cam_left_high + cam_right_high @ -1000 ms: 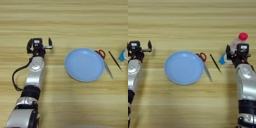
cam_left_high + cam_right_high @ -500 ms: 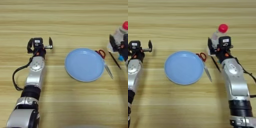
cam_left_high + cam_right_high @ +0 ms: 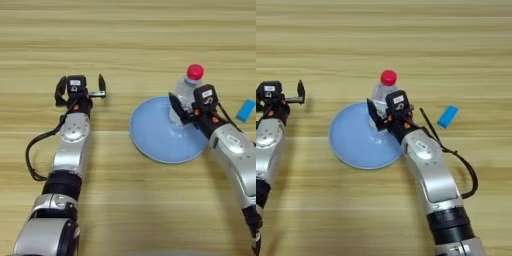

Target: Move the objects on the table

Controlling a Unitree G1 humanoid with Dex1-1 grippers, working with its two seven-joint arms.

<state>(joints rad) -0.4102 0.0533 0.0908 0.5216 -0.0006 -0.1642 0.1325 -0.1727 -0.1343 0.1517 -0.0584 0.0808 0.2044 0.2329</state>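
A small clear water bottle [image 3: 382,94] with a red cap stands upright over the far right part of a round light-blue plate [image 3: 353,142]. My right gripper [image 3: 381,113] is shut on the bottle's lower body, with one black finger [image 3: 372,113] showing on its left side. I cannot tell whether the bottle's base touches the plate. A small light-blue block [image 3: 447,116] lies on the wooden table [image 3: 406,40] to the right of my right arm. My left gripper [image 3: 81,89] is parked left of the plate, open and holding nothing.
A thin black stick [image 3: 425,119] lies just right of the plate, partly under my right forearm. A black cable loops off the right arm, and another off the left arm.
My right gripper has carried the bottle leftwards from the table's right side to over the plate. The blue block now lies uncovered. The left arm has not moved.
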